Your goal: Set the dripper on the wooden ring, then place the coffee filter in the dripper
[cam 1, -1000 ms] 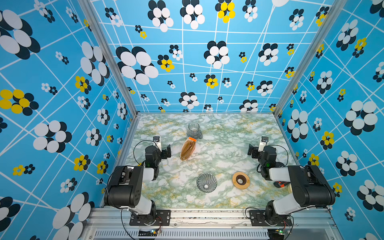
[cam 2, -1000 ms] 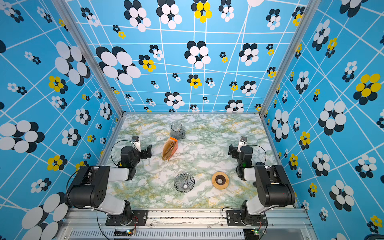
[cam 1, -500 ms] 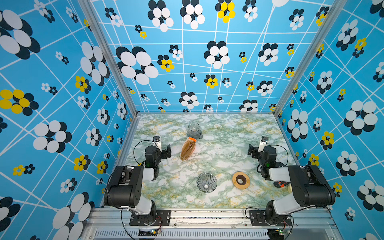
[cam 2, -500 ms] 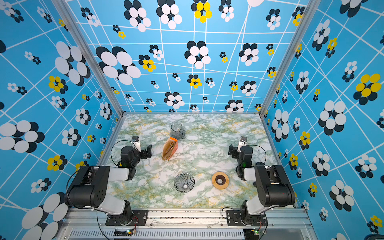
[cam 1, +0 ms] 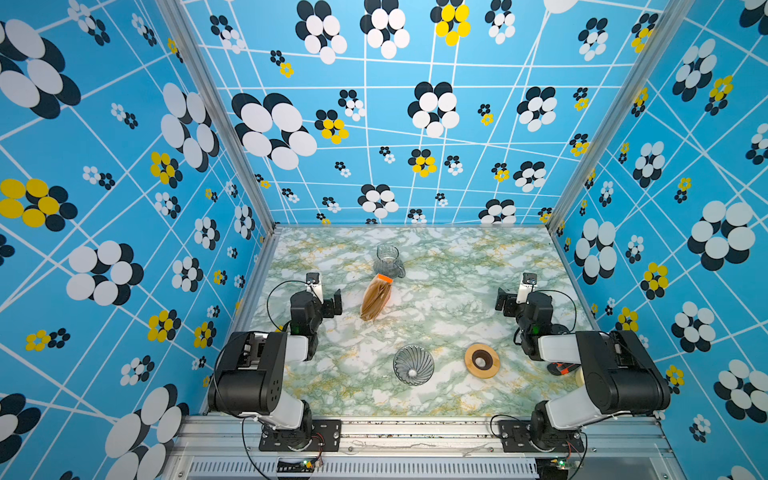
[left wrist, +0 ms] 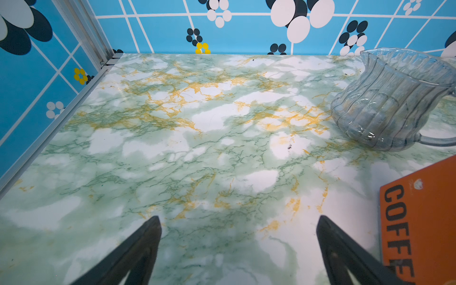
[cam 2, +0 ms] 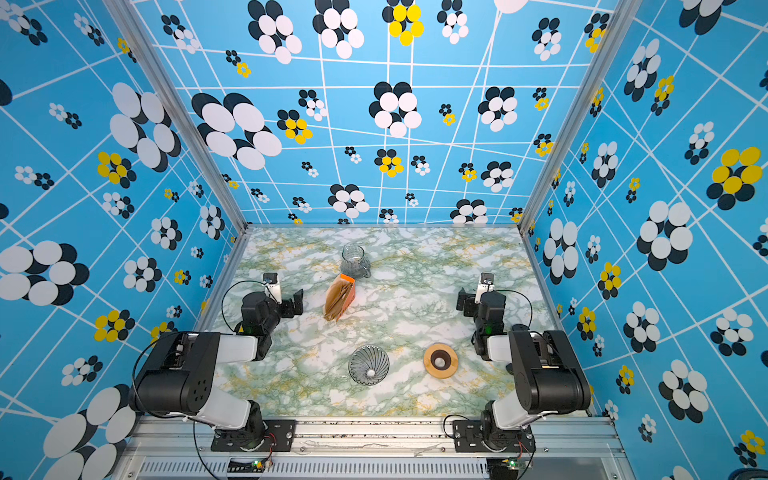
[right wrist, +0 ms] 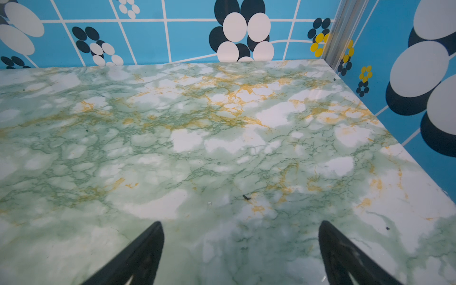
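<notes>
— How are the arms posed?

— Both are folded at the near edge of the table (cam 1: 453,291), one on each side. The elbows are drawn toward the front rail (cam 1: 415,430) and the forearms reach toward the back wall (cam 1: 374,137). The left gripper (left wrist: 238,219) and right gripper (right wrist: 240,224) hang low over the marble.

— And the jaws?

— The left fingers (left wrist: 145,237) stand wide apart with only marble between them, gripping nothing. The right gripper is the same.

— Where is the dripper?

— The dripper (cam 1: 413,365) (cam 2: 368,365) sits front and middle, between the two arm bases, in both top views. It is seen end-on, with its mouth facing up. The ring (cam 1: 482,360) lies just beside it toward the right arm, not touching.

— And the filter?

— Brown filters show only as a stack inside the packet (cam 1: 375,297). It lies mid-table, nearer the left gripper, with its orange tag (left wrist: 419,222) toward the jug (left wrist: 389,98). The left wrist view shows a strip of marble between tag and jug.

— What room is there to move?

— Open marble runs from the packet across to the right gripper. Ahead of the right gripper it runs to the back wall and the right corner. The left gripper has marble ahead to the back left corner, with the tag close beside one finger. Walls close in three sides.
</notes>
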